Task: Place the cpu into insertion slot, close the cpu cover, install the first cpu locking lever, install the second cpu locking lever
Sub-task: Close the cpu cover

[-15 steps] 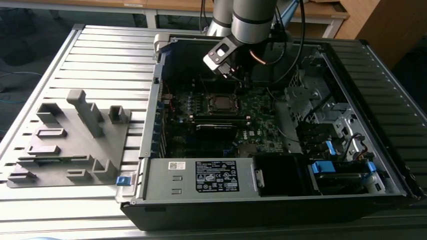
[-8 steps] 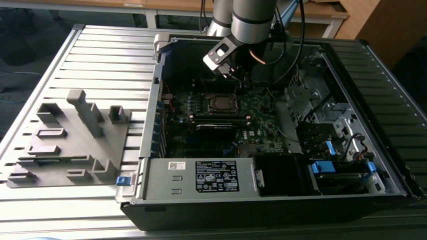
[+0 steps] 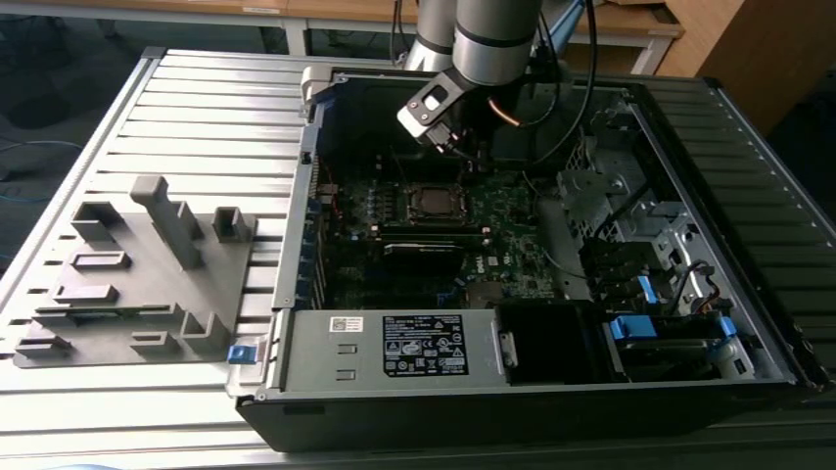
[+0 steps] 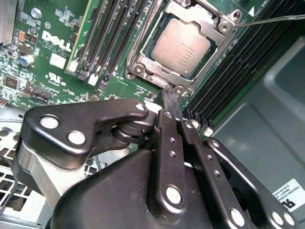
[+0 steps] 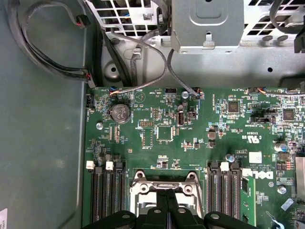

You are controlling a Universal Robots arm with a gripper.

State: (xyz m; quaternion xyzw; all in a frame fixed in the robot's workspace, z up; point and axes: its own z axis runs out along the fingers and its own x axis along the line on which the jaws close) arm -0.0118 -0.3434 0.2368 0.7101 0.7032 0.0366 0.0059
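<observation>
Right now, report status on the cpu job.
Fingers shut, tips at a corner of the cpu cover. Cpu seated under it. Lever rod juts out beyond.

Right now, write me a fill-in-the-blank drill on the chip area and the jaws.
Inside the square opening of the shiny silver metal cpu cover lies the dull silver-grey square ___. The black metal jaws stand ___, nothing between them. The flat circuit board around the cover is coloured ___.
Missing words: cpu; shut; green.
</observation>
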